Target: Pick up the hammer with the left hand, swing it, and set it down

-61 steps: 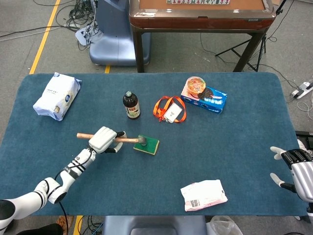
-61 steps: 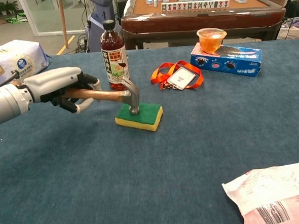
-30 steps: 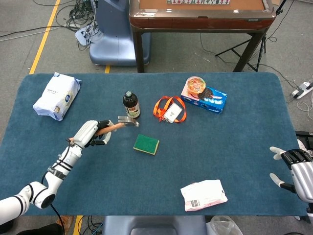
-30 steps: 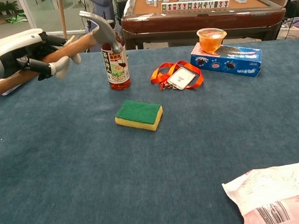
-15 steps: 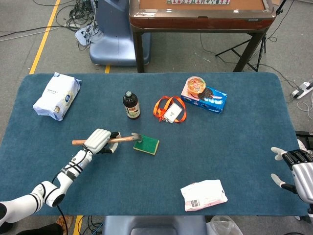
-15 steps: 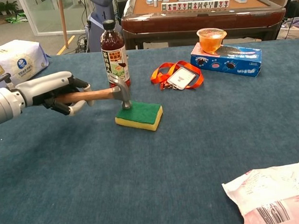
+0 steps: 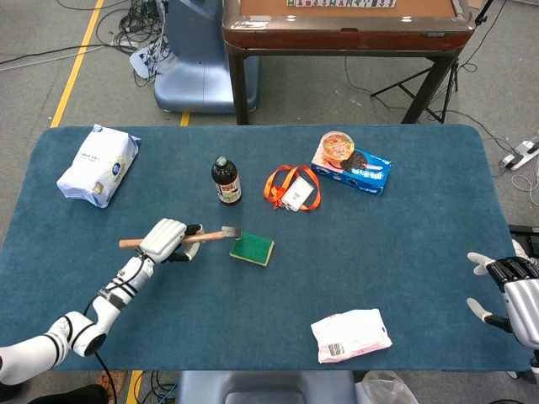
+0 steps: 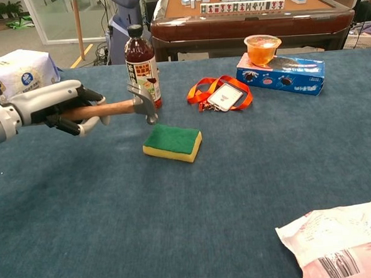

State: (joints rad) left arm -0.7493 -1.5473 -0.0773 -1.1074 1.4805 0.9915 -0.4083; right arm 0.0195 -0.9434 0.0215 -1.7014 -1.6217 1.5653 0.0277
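Chest view shows the left hand point(image 8: 61, 107) wrapped around the wooden handle of the steel-headed claw hammer point(image 8: 117, 108), holding it roughly level above the blue cloth-covered table point(image 8: 178, 227). The hammer's head hangs clear of the cloth, just above the left end of the green-and-yellow rectangular sponge point(image 8: 172, 142) and in front of the dark plastic drink bottle with a black cap point(image 8: 141, 68); head and sponge do not touch. In the head view the same hand point(image 7: 163, 239) sits left of the table's middle, the handle's butt poking out on its far-left side and the hammer point(image 7: 206, 236) pointing toward the sponge point(image 7: 252, 247).

Toward the far edge, right of the bottle point(image 7: 226, 181), lies an orange lanyard with a white badge card point(image 8: 222, 93), then a blue flat snack box point(image 8: 281, 74) with a clear cup of orange jelly point(image 8: 262, 48) resting on its left end. A white and blue soft pack point(image 7: 98, 164) lies near the far left corner. A crumpled white and pink plastic bag point(image 7: 350, 334) lies at the near edge, right of centre.

The right hand point(image 7: 514, 289) hovers just off the right edge near the near corner, fingers spread and holding nothing.
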